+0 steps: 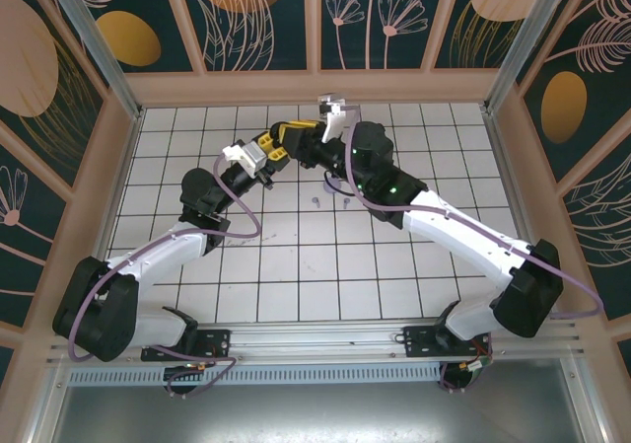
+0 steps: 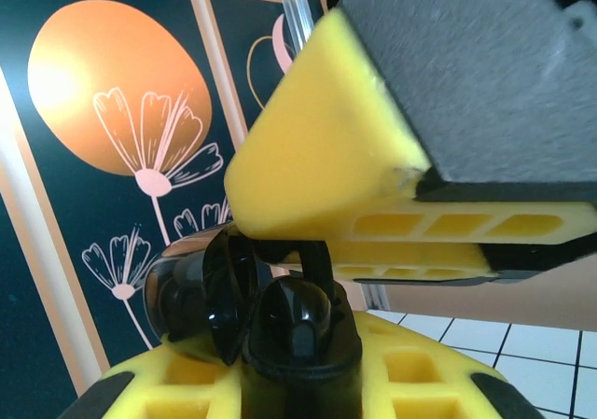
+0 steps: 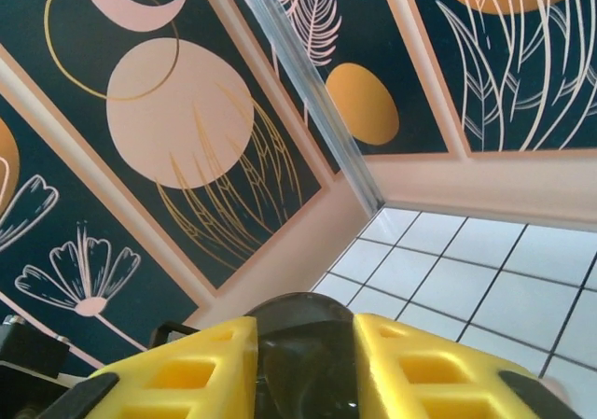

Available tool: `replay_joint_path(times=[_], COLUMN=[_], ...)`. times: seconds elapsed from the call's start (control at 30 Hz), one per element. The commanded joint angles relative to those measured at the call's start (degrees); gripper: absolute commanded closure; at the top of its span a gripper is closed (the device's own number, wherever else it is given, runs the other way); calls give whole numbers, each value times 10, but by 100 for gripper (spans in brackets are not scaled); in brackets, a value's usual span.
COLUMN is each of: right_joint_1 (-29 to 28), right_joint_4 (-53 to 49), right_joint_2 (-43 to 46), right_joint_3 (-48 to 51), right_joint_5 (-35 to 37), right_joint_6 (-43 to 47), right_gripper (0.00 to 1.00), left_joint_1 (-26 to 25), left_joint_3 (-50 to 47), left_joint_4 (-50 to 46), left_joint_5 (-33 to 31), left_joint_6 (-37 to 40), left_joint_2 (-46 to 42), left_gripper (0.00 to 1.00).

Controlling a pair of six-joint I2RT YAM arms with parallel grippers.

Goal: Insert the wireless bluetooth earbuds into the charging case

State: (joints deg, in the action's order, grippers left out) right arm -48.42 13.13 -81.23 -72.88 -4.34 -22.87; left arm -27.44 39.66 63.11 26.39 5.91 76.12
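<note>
Top: tiny lilac item (image 1: 315, 202) on white tiled table (image 1: 296, 265) | left wrist: left gripper (image 2: 294, 382) clamps glossy black charging case (image 2: 289, 326) | right wrist: right gripper (image 3: 303, 363) releases same case.

Tabletop (image 1: 296, 256): white tiles, thin dark grid lines. Wall panels (image 1: 261, 14): dark teal, with orange and peach discs and pale pink line-drawn flowers and leaves, framed in peach. Corner posts (image 1: 84, 38): silver-grey. Arms (image 1: 463, 231): white links, black joints, lilac cables (image 1: 260, 221). Left gripper (image 2: 298, 354) and right gripper (image 3: 303, 349): yellow fingers (image 3: 196, 372), grey-black pads (image 2: 485, 74). Charging case (image 2: 233, 298): glossy black
</note>
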Motion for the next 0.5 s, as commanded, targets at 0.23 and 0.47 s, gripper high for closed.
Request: replay_joint_path(times=[0.23,0.47], right_joint_1=[17,65], right_joint_4=[-61,-129], right_joint_2=[7,13], right_joint_3=[-93,-147], right_joint_5=[12,-26], right_joint_6=[17,-21], right_gripper=[39,41], left_joint_1=[-2,-2], left_joint_3=[10,3], left_joint_4=[2,4], left_joint_5=[18,30], left_joint_6=[-23,-38], left_joint_2=[-2,7], left_gripper=[100,100])
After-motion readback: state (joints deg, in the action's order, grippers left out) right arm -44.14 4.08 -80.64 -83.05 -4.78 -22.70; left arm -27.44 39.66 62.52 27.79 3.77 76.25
